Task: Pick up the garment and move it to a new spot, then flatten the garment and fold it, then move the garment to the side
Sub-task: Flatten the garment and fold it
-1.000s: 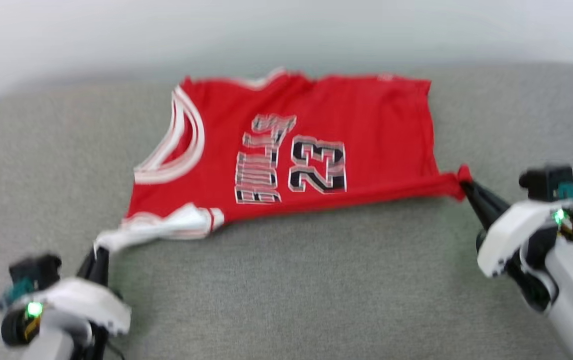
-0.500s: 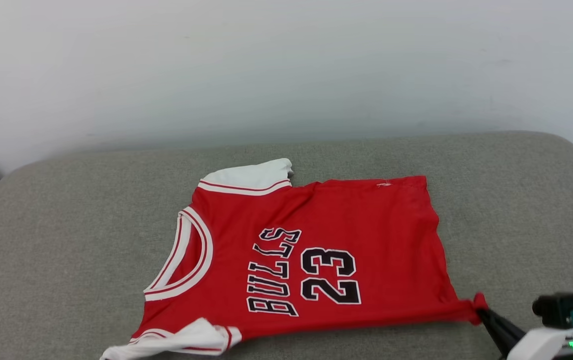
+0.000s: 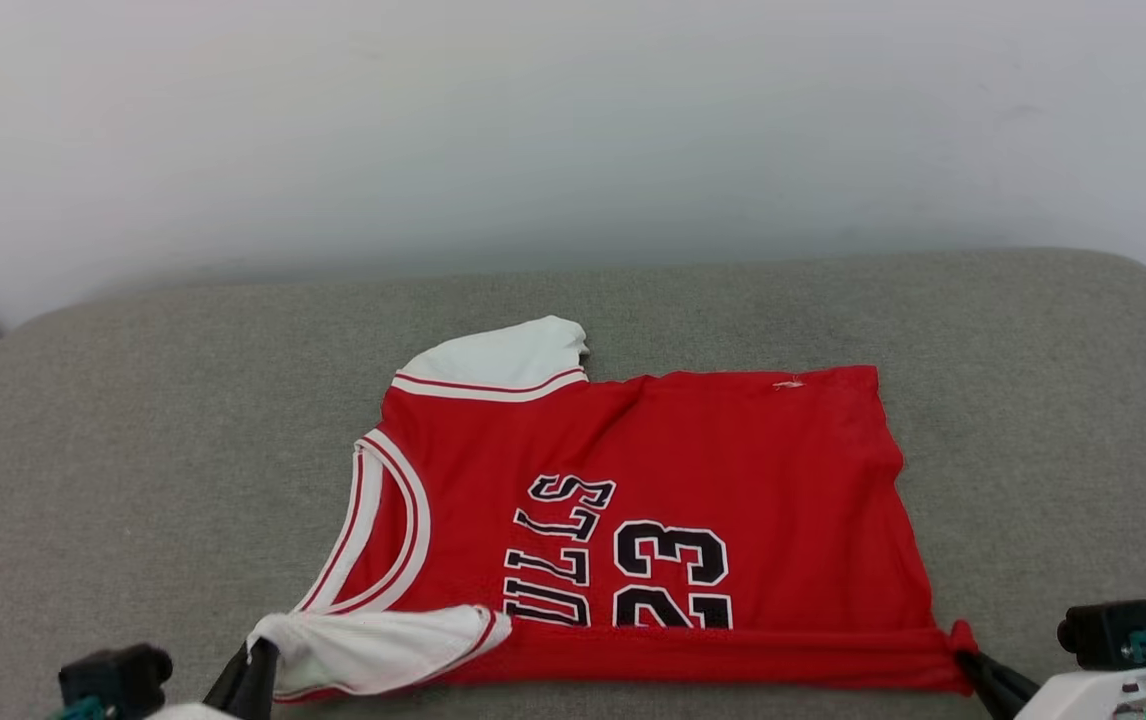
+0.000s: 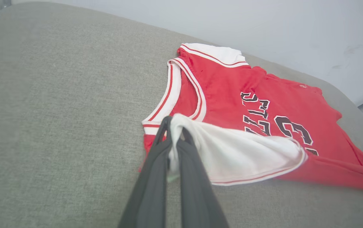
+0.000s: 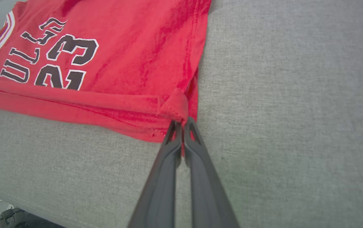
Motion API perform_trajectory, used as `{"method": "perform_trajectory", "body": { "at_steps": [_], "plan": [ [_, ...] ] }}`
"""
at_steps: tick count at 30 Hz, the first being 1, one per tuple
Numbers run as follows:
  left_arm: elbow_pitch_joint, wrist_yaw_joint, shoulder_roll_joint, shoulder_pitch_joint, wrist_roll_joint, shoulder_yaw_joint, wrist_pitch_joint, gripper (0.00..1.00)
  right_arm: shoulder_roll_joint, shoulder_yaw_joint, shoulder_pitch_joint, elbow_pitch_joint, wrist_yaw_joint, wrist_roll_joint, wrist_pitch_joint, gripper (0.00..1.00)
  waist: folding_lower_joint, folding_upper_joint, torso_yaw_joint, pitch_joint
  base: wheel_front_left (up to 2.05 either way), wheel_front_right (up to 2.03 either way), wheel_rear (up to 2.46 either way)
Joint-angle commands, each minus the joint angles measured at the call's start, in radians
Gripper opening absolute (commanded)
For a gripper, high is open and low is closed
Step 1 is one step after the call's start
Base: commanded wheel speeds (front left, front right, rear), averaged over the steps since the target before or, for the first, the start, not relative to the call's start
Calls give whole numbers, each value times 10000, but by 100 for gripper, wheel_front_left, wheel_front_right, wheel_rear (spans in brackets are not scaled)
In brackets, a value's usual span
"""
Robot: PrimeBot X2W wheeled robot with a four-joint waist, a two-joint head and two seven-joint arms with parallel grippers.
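On grey cushion (image 3: 133, 450), garment (image 3: 733, 450) reads "ULLS 23"; left hand (image 4: 175, 125) clamped on white sleeve (image 4: 241, 155), right hand (image 5: 182, 123) on hem corner (image 5: 175, 104).

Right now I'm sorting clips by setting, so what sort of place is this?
Probably an indoor lab or test room: a grey fabric-covered padded surface with rounded corners sits against a bare white wall, and a red garment is spread on it.

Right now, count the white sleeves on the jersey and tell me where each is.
2. The far sleeve lies flat beyond the collar; the near sleeve is folded onto the garment, pinched between the fingers of the left gripper. None seems hidden.
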Motion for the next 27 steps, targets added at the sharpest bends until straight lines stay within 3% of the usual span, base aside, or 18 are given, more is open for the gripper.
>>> {"method": "perform_trajectory", "body": {
  "at_steps": [1,9,20,21,22,23,24,27],
  "plan": [
    [74,-49,-27,-218,37,-6,2,0,14,-41,-191,-42,-14,-70,38,0,1,0,28,102,0,0,0],
    [1509,-693,-323,-2315,205,-358,-49,0,93,367,-1699,204,-13,-422,775,0,1,0,-204,767,0,0,0],
    [3867,-1485,-803,-4171,18,-809,266,0,264,1011,-3394,1285,-11,-535,531,3,1,0,-149,1730,0,0,0],
    [4127,-1573,-863,-4276,-47,-823,321,6,285,1096,-3472,1454,-11,-530,494,32,1,0,-157,1748,0,0,0],
    [4346,-1656,-926,-4354,-99,-865,371,41,315,1184,-3513,1635,-13,-484,450,50,1,0,-157,1761,0,0,0],
    [4587,-1738,-967,-4431,-150,-894,430,94,335,1272,-3599,1788,-11,-476,355,90,1,0,-152,1768,0,0,0],
    [4792,-1806,-1015,-4486,-178,-940,474,100,358,1330,-3652,1946,-11,-455,241,100,1,0,-143,1751,0,0,0],
    [5338,-2029,-1163,-4580,-361,-1018,558,100,447,1484,-3595,2347,-11,-351,-69,100,1,0,-98,1596,0,0,0]
  ]
}}
